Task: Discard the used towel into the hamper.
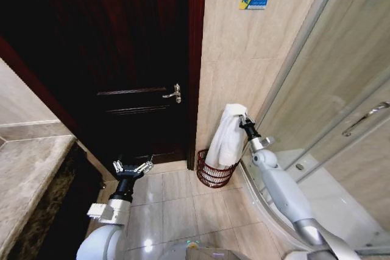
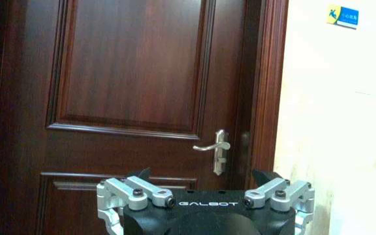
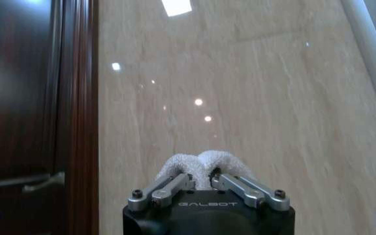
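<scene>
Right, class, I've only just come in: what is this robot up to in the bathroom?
The right pincer is shut on a white towel and holds it up by its top edge above the hamper, which stands on the floor by the tiled wall, beside the dark door. The towel's lower end hangs down into the hamper. The left pincer hangs open and empty before the door.

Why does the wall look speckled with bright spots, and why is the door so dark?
In the right wrist view, ceiling lights glare off the glossy beige wall tile above the right pincer gripping the white towel. In the head view, the door is nearly black and straight edges lean, suggesting a wide lens. In the left wrist view, the wall is washed out.
</scene>
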### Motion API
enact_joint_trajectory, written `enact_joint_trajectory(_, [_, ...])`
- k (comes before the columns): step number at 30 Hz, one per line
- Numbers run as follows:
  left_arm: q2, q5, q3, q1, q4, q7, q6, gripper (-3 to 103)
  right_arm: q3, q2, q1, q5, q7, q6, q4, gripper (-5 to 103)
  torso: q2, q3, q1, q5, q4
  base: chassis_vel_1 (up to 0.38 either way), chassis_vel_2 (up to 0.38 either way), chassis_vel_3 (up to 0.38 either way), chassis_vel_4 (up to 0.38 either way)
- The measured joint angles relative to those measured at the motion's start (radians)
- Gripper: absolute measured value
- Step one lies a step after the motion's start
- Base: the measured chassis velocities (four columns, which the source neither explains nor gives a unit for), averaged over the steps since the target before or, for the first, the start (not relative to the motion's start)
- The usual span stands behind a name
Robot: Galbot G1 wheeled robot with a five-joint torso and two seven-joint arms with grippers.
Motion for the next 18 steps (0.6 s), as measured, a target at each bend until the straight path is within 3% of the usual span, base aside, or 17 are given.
enact_joint_trajectory(10, [0.0, 0.0, 0.0, 0.0, 0.0, 0.0, 0.0, 100, -0.002, 0.072, 0.054, 0.013, -0.139, 0.117, -0.3, 8, 0.0, 0.0, 0.0, 0.0001, -0.0003, 0.0, 0.0, 0.0, 0.0])
enact_joint_trajectory(18, [0.0, 0.0, 0.0, 0.0, 0.0, 0.0, 0.0, 100, -0.009, 0.116, 0.14, 0.003, -0.192, 0.158, -0.466, 8, 0.0, 0.0, 0.0, -0.0001, -0.0001, 0.0, 0.0, 0.0, 0.0])
